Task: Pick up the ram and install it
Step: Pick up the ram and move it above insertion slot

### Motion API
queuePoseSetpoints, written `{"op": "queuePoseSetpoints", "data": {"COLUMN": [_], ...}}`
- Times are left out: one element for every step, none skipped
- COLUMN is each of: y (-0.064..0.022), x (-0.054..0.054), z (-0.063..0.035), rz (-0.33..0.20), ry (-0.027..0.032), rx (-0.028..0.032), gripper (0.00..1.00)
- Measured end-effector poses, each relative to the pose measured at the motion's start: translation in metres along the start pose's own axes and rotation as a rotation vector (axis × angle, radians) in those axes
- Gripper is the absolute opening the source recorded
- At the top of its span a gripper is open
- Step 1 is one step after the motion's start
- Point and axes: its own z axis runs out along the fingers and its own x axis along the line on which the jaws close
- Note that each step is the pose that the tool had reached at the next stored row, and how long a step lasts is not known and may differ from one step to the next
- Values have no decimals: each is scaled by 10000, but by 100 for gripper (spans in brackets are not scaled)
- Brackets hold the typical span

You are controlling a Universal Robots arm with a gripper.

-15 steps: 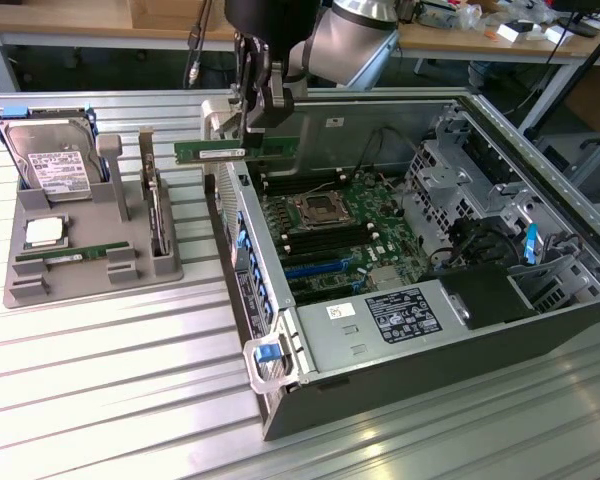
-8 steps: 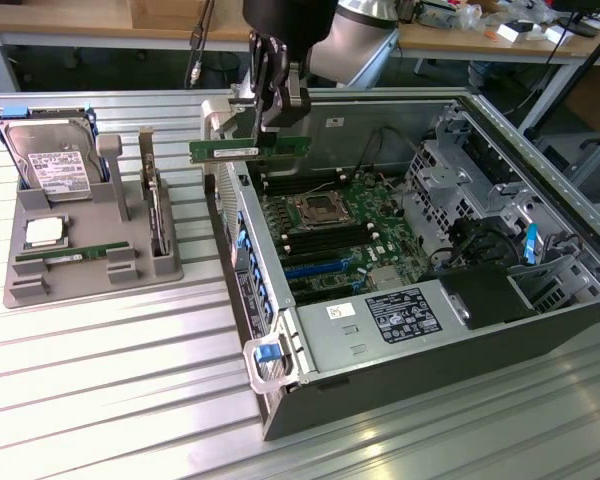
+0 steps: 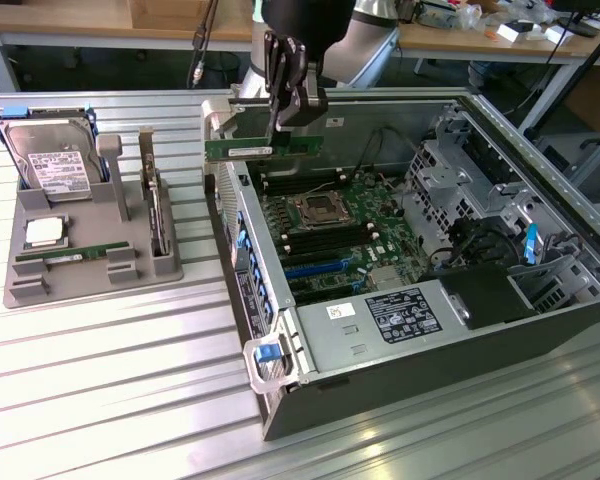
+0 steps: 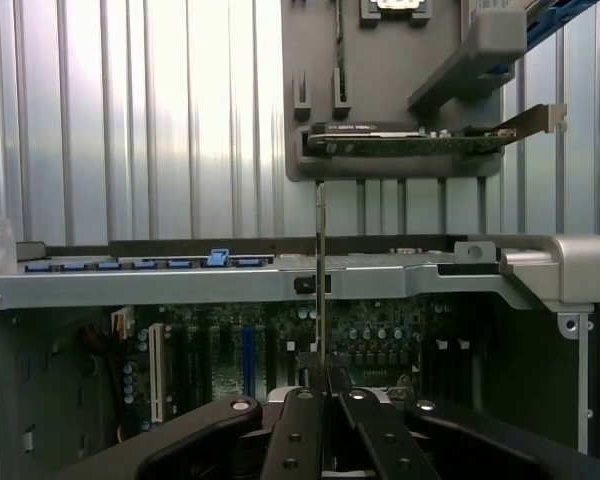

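Where claw point(image 3: 288, 124) clamps, ram point(image 3: 250, 150) — edge-on (wrist view) — hovers.

1. Exterior view: bright, even light from overhead, with natural colours.
2. The ribbed table point(image 3: 110, 350) throws white glare streaks, strongest at 7 o'clock and 5 o'clock.
3. The tray point(image 3: 90, 265) at 9 o'clock casts only a short, soft shadow.
4. The case point(image 3: 540, 160) is well lit over its board; its bay at 3 o'clock lies in shade.
5. The arm point(image 3: 310, 25) at 12 o'clock reads near black, with little detail.
6. Wrist view: the table point(image 4: 130, 120) beyond the case point(image 4: 280, 285) is washed out to white in bands.
7. The case's inside is dim.
8. The dark gripper point(image 4: 325, 395) and the edge-on ram point(image 4: 321, 280) show mostly against the case, with small highlights on the gripper's rivets.
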Motion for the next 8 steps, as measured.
{"op": "queuePoseSetpoints", "data": {"y": [-21, -39, -56, -73, -92, -113, -140, -165], "x": [0, -1, -1, -1, -2, -2, -3, -3], "z": [-1, -2, -3, -4, -4, -5, -6, -8], "rz": [0, 0, 0, 0, -1, -1, 0, 0], "ry": [0, 0, 0, 0, 0, 0, 0, 0], "rx": [-1, -1, -1, 0, -1, -1, -1, -1], "gripper": [12, 12, 12, 12, 12, 12, 12, 12]}}
